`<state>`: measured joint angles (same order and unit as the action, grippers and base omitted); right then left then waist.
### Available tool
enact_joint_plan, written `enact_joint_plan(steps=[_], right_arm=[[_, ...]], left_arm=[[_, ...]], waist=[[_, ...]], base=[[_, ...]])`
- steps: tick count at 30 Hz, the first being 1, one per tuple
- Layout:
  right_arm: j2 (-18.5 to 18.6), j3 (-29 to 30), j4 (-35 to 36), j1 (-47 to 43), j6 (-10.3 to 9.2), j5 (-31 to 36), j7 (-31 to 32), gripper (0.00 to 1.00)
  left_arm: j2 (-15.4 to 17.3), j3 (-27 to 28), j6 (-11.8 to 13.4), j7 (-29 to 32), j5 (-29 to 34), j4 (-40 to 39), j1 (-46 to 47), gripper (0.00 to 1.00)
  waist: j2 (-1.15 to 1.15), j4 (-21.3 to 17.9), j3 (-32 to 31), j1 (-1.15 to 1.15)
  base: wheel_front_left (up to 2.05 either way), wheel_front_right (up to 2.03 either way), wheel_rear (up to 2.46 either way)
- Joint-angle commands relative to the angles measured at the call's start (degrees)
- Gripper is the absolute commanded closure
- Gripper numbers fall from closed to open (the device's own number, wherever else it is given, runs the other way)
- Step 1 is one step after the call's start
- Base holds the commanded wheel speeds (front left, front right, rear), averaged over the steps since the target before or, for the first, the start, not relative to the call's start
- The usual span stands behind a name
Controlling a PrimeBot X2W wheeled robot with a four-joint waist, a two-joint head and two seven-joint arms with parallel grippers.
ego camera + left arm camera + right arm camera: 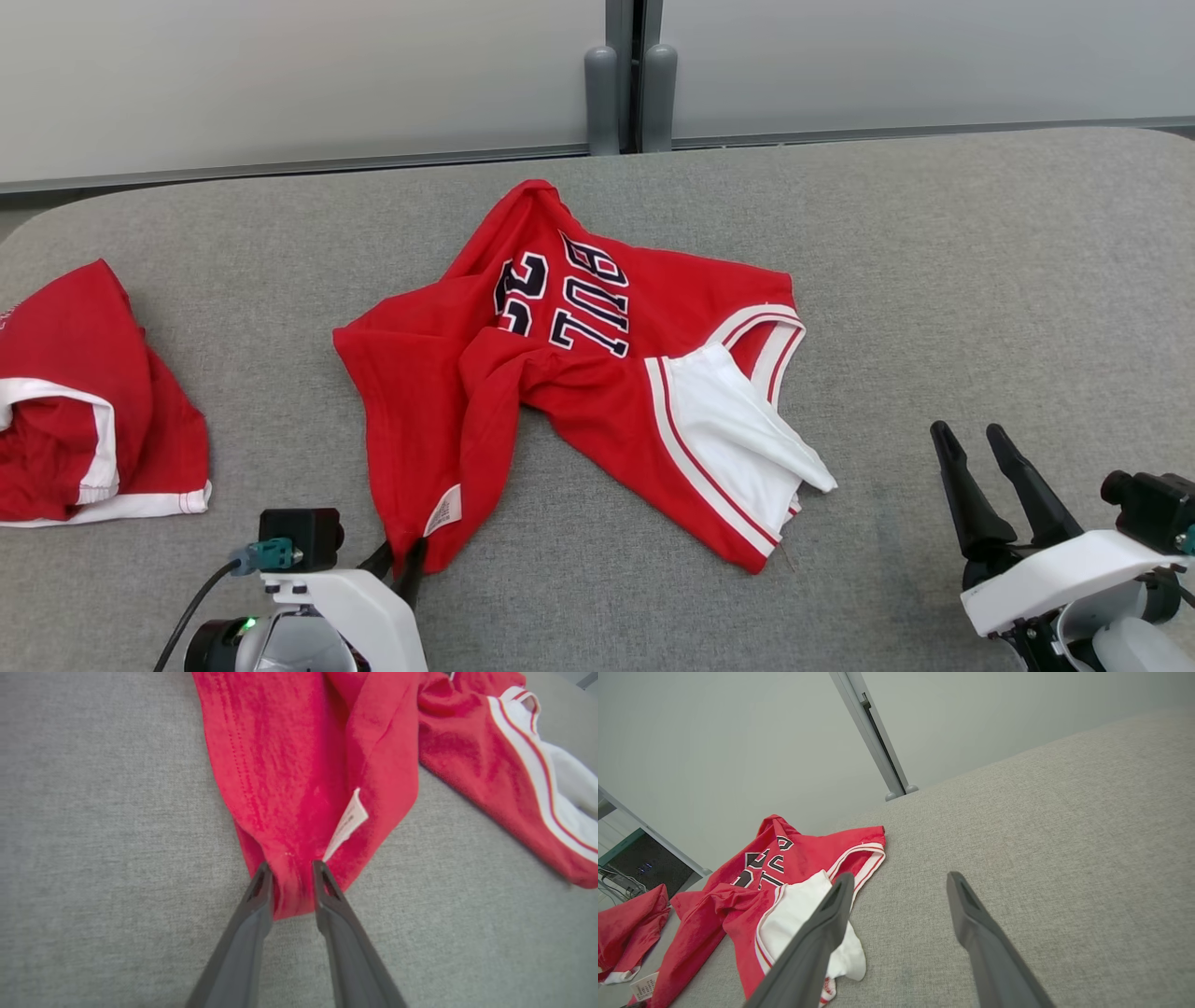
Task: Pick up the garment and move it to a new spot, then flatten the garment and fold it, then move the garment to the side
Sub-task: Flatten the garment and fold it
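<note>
A red jersey lies crumpled mid-table. The left gripper has its fingers pinched on the jersey's near corner, beside a white label. The right gripper stands open at near right, apart from the jersey. A second red garment lies at left.

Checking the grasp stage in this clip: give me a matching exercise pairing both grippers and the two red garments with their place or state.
1 left gripper
2 right gripper
3 jersey
4 second red garment

A open above bare table
B at table's left edge
C pinching jersey's near corner
D crumpled mid-table, numbers showing

Pairs: 1-C, 2-A, 3-D, 4-B
</note>
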<state>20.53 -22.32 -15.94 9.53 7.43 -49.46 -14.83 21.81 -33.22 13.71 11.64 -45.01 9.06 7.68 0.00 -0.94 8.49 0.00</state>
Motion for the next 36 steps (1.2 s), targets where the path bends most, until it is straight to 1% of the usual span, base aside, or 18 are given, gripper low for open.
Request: enact_joint_plan(steps=[1,2,3,6,9,12,14,21,25,26,27,28,31,36], right_arm=[[0.16,0.14,-0.18,0.61,0.12,-0.23,-0.33,0.0],[0.12,0.21,-0.23,0.69,0.13,-0.24,-0.34,0.0],[0.14,0.33,-0.29,0.72,0.13,-0.3,-0.36,0.0],[0.1,0.4,-0.51,0.61,0.12,-0.31,-0.4,0.0],[0.09,0.55,-0.56,0.44,0.12,-0.23,-0.43,0.0],[0.21,0.67,-0.4,0.04,0.12,0.02,-0.45,0.0],[0.25,0.73,-0.24,-0.33,0.12,0.18,-0.44,0.0],[0.9,1.0,0.02,-0.74,0.12,0.52,-0.46,0.0],[1.19,0.96,0.17,-1.04,0.12,0.61,-0.39,0.0],[1.25,0.91,0.23,-1.01,0.12,0.66,-0.28,0.0],[1.31,0.84,0.31,-0.9,0.12,0.66,-0.13,0.0],[1.35,0.65,0.43,-0.78,0.12,0.73,0.04,0.0],[1.55,0.1,0.92,-0.4,0.12,0.49,0.52,0.0],[1.05,-1.18,0.36,0.46,0.12,0.1,2.43,0.0]], left_arm=[[0.12,0.39,-0.13,-0.43,-0.2,0.24,1.33,0.62],[0.02,0.42,-0.31,-0.64,-0.17,0.63,1.49,0.85],[-0.12,0.45,-0.47,-0.99,-0.17,0.91,1.51,1.0],[-0.23,0.67,-0.57,-1.84,-0.07,1.45,1.52,1.0],[0.3,1.32,0.07,-3.11,0.39,0.77,1.27,1.0],[1.3,2.1,0.8,-4.36,0.9,-1.01,0.24,1.0],[2.54,2.84,1.54,-4.97,1.18,-2.35,-0.77,1.0],[6.04,4.96,3.57,-4.22,-0.33,-4.9,-5.67,1.0],[6.13,5.5,4.64,-3.91,-1.13,-4.55,-7.35,1.0],[6.11,5.49,4.64,-3.96,-1.22,-3.99,-7.52,0.81],[6.03,5.31,4.54,-4.01,-1.22,-3.47,-7.57,0.07],[5.75,5.16,4.25,-4.25,-1.25,-3.14,-7.5,0.0],[5.2,5.18,3.95,-5.39,-1.09,-2.72,-6.71,0.0],[5.32,5.56,6.33,-7.41,1.23,-5.0,-5.94,0.0]], waist=[[0.0,-0.06,0.04,0.0],[0.0,-0.06,0.06,0.0],[0.0,-0.01,0.08,0.0],[0.0,0.26,-0.03,0.0],[0.0,0.95,-0.23,0.0],[0.0,1.96,-0.57,0.0],[0.0,2.77,-0.88,0.0],[0.0,5.21,-1.69,0.0],[0.0,5.86,-2.02,0.0],[0.0,5.93,-2.04,0.0],[0.0,5.98,-2.03,0.0],[0.0,6.01,-2.02,0.0],[0.0,6.12,-2.0,0.0],[0.0,6.15,-2.29,0.0]], base=[[0.0,0.0,0.0],[0.0,0.0,0.0],[0.0,0.0,0.0],[0.0,0.0,0.0],[0.0,0.0,0.0],[0.0,0.0,0.0],[0.0,0.0,0.0],[0.0,0.0,0.0],[0.0,0.0,0.0],[0.0,0.0,0.0],[0.0,0.0,0.0],[0.0,0.0,0.0],[0.0,0.0,0.0],[0.0,0.0,0.0]])
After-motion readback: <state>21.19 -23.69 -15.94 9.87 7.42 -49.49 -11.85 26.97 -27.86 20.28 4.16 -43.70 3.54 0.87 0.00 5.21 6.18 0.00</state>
